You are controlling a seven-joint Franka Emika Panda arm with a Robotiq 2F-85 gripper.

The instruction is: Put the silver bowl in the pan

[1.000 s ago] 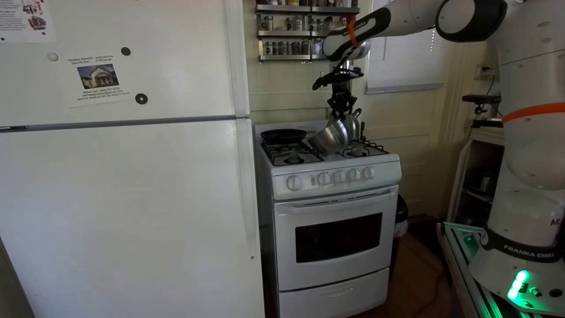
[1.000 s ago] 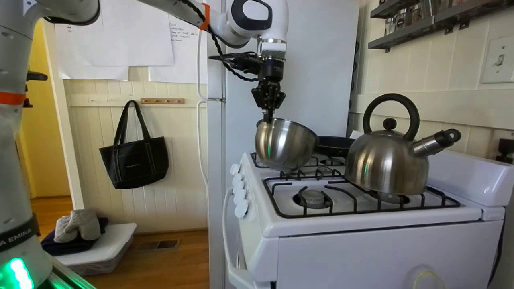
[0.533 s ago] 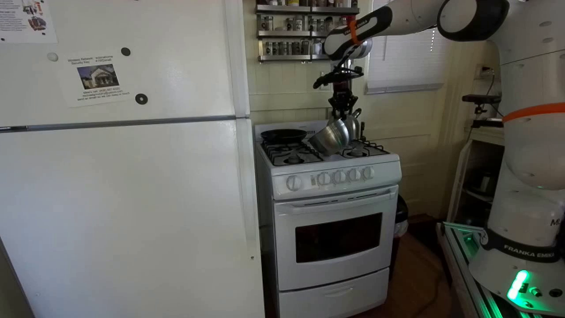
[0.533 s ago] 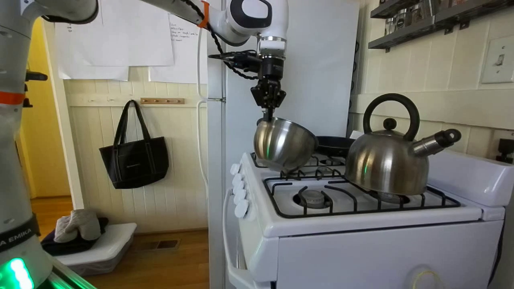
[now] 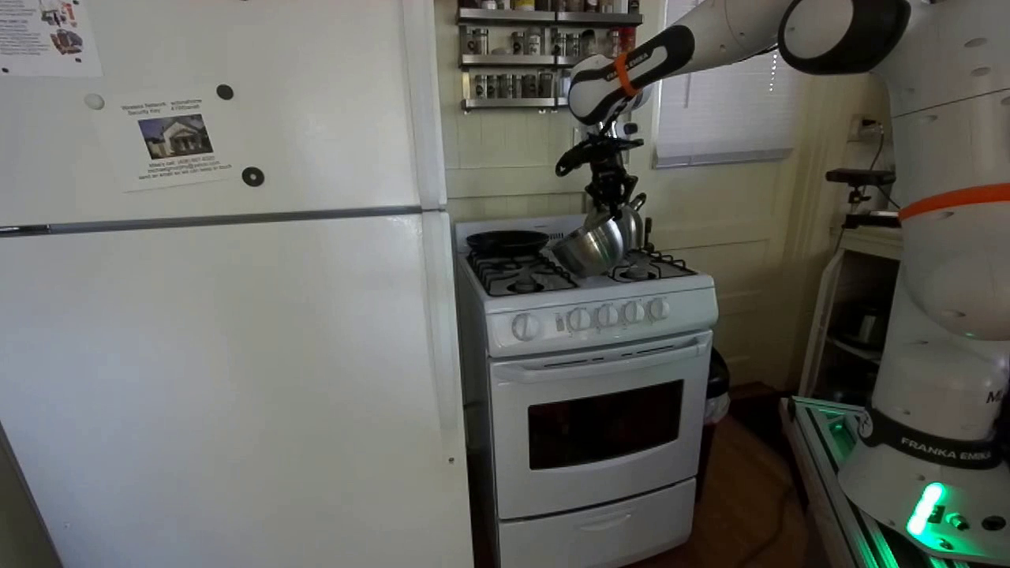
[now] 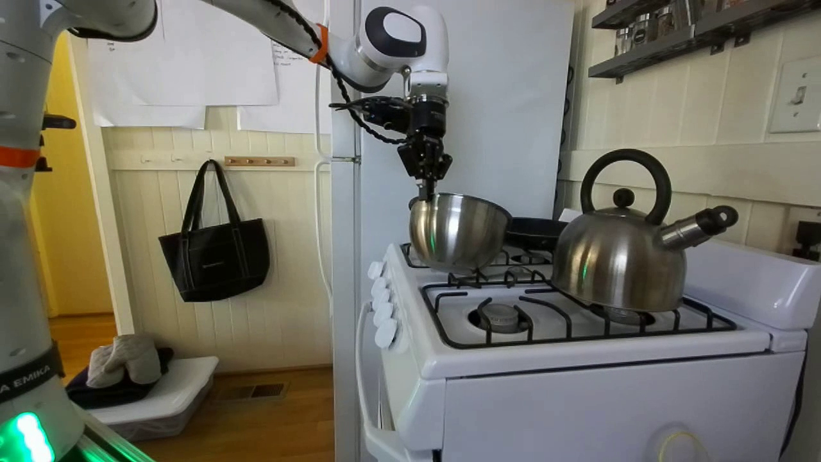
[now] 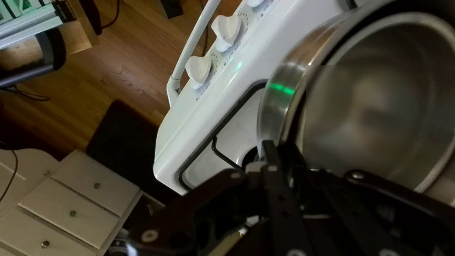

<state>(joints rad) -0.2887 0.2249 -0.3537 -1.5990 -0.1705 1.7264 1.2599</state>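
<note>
As your claw (image 6: 426, 192) clamps the rim of the silver bowl (image 6: 457, 234), the bowl is tilted at the front of the white stovetop surface (image 6: 487, 362), its mouth sloping down away from your grip. In the wrist view, one of your fingers (image 7: 270, 153) lies outside the bowl's wall while the other reaches inside, and a streak of green light (image 7: 280, 89) crosses the metal. Whether the bowl's base touches the black burner grates (image 6: 568, 330), you cannot tell from these angles. The bowl is outside the black pan (image 6: 535, 234), which sits at the back of the surface on the side nearest the white refrigerator (image 5: 260, 355); in an exterior view the bowl hides part of it from you. At the opposite rear corner stands a stainless-steel kettle (image 6: 619, 263) with an arched black handle, its capped spout turned away from the bowl. Your white Franka Panda arm (image 5: 734, 35), wrapped with orange bands (image 5: 959, 192), reaches across from its base, where a lamp (image 5: 925, 509) glows green. Along the front of the stove (image 5: 600, 505) runs a row of white knobs (image 5: 606, 315). Spice jars (image 5: 513, 85) line the metal wall racks (image 5: 505, 103) above, and, in the background, a black tote bag (image 6: 215, 260) hangs on the paneled wall (image 6: 295, 269), with a lidded plastic bin (image 6: 183, 378) on the wooden floor (image 6: 276, 423) below.
</note>
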